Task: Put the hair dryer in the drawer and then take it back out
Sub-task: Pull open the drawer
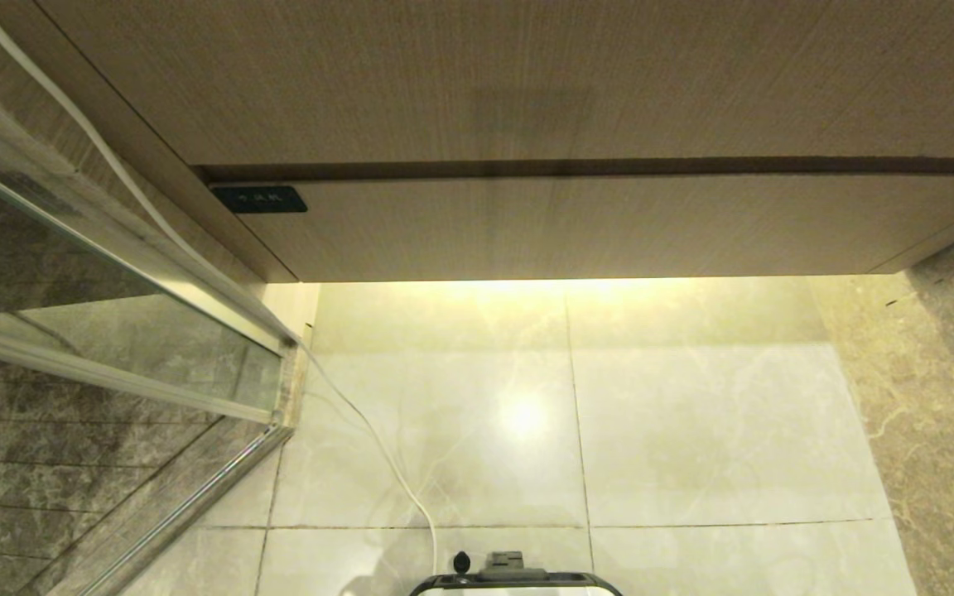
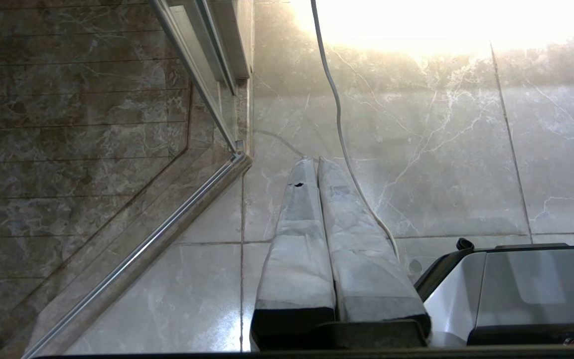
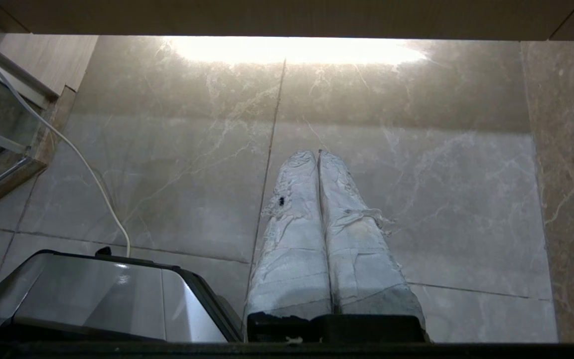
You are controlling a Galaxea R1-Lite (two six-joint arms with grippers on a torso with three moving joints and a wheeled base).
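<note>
The pale marble floor (image 1: pixel 692 430) fills the lower middle of the head view, lit by a glow from under the cabinet. Above it runs the wood-grain cabinet front, whose lower band is the drawer (image 1: pixel 576 228), pushed flush, with a small black label (image 1: pixel 258 199) at its left end. A glass door (image 1: pixel 71 273) with a metal frame stands at the left. A white cable (image 1: pixel 378 439) trails across the floor to the robot's base (image 1: pixel 518 581). The left tool (image 2: pixel 318 162) and right tool (image 3: pixel 318 153) both point at the floor, fingers pressed together, empty. The hair dryer cannot be seen in any view.
</note>
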